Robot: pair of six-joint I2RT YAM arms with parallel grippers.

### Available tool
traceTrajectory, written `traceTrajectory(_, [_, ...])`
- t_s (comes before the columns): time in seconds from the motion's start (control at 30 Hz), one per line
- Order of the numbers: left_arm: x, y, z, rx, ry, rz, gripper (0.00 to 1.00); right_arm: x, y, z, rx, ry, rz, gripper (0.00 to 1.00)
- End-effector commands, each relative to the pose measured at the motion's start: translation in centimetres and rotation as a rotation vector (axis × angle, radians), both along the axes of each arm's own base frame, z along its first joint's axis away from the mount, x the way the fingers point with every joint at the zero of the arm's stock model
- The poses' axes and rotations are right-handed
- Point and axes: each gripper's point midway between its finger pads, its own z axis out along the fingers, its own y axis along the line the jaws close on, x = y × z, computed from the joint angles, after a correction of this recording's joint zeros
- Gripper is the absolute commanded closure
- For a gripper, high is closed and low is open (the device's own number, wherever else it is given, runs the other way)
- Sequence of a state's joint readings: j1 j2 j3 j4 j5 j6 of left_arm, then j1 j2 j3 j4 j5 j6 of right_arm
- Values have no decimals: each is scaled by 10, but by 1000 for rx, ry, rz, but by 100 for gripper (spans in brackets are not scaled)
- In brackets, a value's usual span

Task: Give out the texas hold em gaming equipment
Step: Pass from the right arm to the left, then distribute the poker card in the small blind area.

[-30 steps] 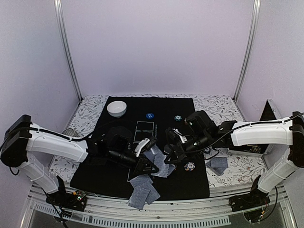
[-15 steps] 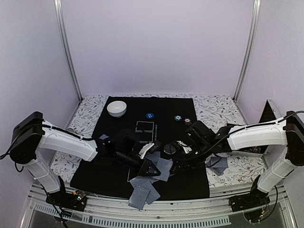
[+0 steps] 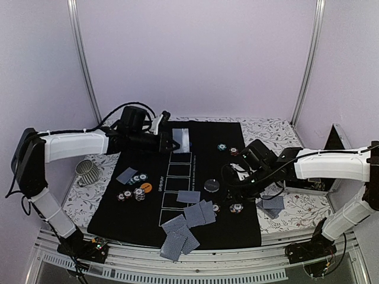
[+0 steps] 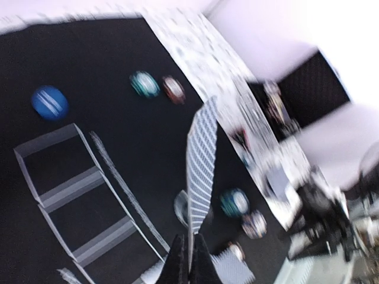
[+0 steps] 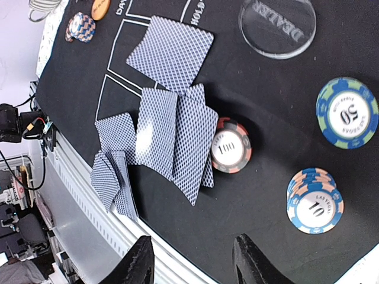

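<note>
The left tool (image 4: pixel 189 265) is clamped on a single playing card (image 4: pixel 200 160), held edge-on so that its grey-blue lattice back shows as a thin sliver. A second ago this arm lay low over the loose cards (image 3: pixel 189 216) at the near end of the black mat (image 3: pixel 228 232). Now it reaches to the far end, with the card above the top of the column of white rectangles (image 3: pixel 177 171). The right tool (image 5: pixel 194 251) was closed among those same cards a second ago. It has drawn back to the right, and its fingers stand apart with nothing between them. I judge that one card is on its way to a far position and that the right arm is free for the next piece. With the left arm lifted, a cluster of chips (image 3: pixel 131 193) and an orange disc (image 3: pixel 147 187) show on the mat's left side. Under the right tool lie a red-edged chip marked 100 (image 5: pixel 230 152), a blue-and-green chip marked 50 (image 5: pixel 347 112) and a short stack marked 10 (image 5: pixel 314 201), all round with striped rims. A clear, glassy dealer disc (image 5: pixel 277 23) lies beyond them. The cards are thin, flat and overlapping, so lifting one cleanly will probably be fiddly. The mat looks soft and matte, and the surface (image 3: pixel 269 133) around it has a floral pattern.
</note>
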State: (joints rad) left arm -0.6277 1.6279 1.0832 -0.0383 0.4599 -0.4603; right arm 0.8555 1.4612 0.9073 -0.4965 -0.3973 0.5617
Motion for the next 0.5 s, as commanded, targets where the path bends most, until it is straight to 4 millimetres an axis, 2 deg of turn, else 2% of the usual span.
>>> traceTrajectory(0.0, [82, 34, -31, 144, 0, 157, 100, 9, -2, 14, -11, -63, 4, 52])
traceTrajectory(0.07, [111, 43, -49, 188, 31, 203, 100, 10, -3, 17, -9, -75, 0, 52])
traceTrajectory(0.13, [130, 44, -75, 237, 66, 213, 100, 10, -5, 18, -9, -82, -5, 52])
traceTrajectory(0.2, [145, 42, -88, 261, 78, 213, 100, 10, -6, 19, -12, -84, -7, 52])
traceTrajectory(0.23, [155, 41, -88, 265, 75, 222, 100, 10, -6, 19, -12, -83, -8, 52])
traceTrajectory(0.37, [174, 44, -107, 299, 85, 258, 100, 8, -5, 16, -14, -70, -2, 52])
traceTrajectory(0.47, [182, 47, -116, 313, 96, 270, 100, 10, -3, 17, -10, -67, -1, 52])
